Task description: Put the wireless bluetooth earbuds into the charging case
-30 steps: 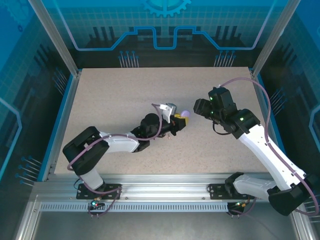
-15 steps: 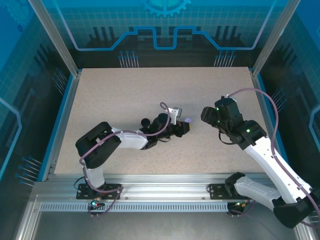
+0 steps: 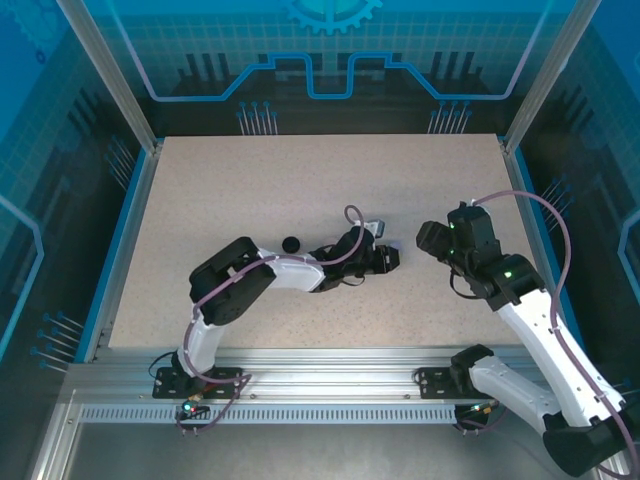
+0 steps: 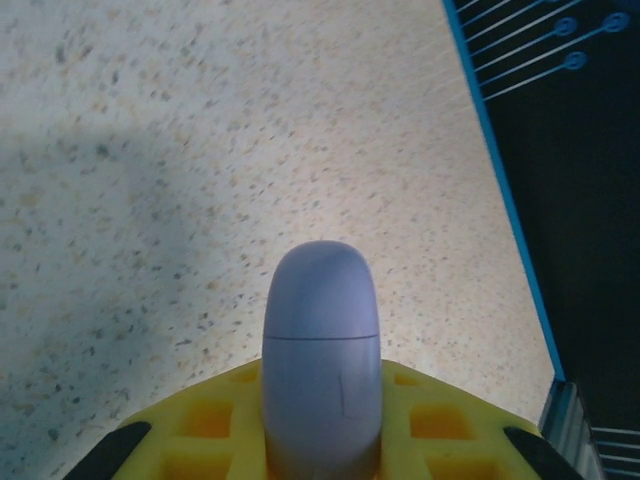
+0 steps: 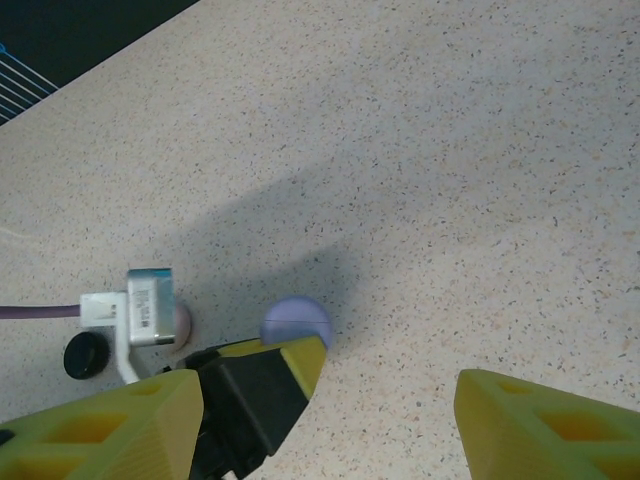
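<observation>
The left gripper point(image 4: 322, 425) is pinching the lilac case point(image 4: 321, 330) between its yellow fingers point(image 4: 215, 420). The case is closed at the seam, and its rounded end projects forward over the table point(image 4: 200, 150). The right gripper point(image 5: 325, 400) is spread, with nothing between its fingers, and hangs over the held case. A black case point(image 3: 291, 243) lies behind the left gripper, apart from it.

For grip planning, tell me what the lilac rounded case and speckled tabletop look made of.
Lilac rounded case: probably moulded plastic, smooth satin finish; even colour, soft sheen, thin seam. Speckled beige tabletop: perhaps stone-effect laminate or composite, matte; fine dark flecks.
</observation>
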`<action>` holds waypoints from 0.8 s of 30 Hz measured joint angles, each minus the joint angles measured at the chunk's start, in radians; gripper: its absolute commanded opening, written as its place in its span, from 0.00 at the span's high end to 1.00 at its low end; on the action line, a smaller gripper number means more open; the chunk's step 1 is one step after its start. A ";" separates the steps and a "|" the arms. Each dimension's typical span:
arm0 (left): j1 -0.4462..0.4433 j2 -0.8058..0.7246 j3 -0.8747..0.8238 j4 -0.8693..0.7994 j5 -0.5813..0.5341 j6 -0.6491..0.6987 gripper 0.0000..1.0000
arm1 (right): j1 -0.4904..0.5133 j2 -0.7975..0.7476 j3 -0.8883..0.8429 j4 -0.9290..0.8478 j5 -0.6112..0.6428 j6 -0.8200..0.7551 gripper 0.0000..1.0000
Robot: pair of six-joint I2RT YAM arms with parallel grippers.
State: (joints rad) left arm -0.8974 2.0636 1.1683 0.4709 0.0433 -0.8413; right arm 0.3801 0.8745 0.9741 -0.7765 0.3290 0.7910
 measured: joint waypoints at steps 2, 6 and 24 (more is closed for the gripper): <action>-0.007 0.018 0.029 -0.038 -0.011 -0.022 1.00 | -0.005 0.012 0.000 0.000 -0.009 -0.007 0.32; -0.015 0.068 0.126 -0.120 -0.022 -0.057 1.00 | -0.008 0.044 0.000 0.008 -0.033 -0.017 0.32; -0.015 0.158 0.290 -0.377 -0.031 -0.066 0.78 | -0.008 0.064 0.031 0.014 -0.056 -0.021 0.31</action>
State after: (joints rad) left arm -0.9127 2.2211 1.4582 0.0937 0.0128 -0.9070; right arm 0.3717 0.9390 1.0050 -0.7624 0.2726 0.7696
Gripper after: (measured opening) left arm 0.227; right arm 0.687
